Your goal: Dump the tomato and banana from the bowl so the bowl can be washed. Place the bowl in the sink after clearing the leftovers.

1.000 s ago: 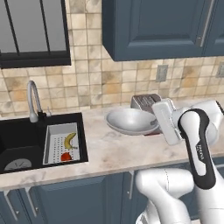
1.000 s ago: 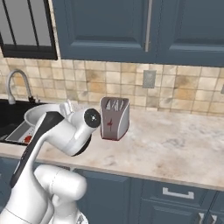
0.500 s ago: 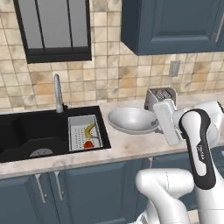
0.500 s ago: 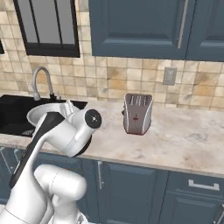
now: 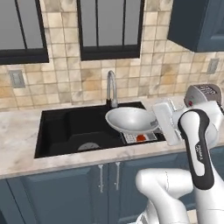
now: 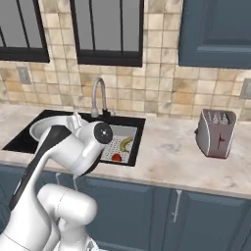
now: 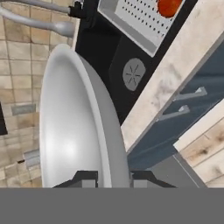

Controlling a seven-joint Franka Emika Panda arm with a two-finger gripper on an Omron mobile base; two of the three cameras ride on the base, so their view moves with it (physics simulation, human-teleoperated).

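Now lower gently: the gripper [image 7: 107,178] pinches the empty bowl [image 5: 131,120] by its rim above the sink [image 5: 74,131]; avoid the tap [image 5: 112,87].

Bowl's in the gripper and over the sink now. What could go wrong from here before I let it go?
The gripper holds the bowl only by its rim, so it may slip or tip. The bowl hangs above the sink, not down in it; released here it could drop hard. It also overlaps the perforated tray holding the tomato and banana, and the tap stands just behind, so it could catch on either.
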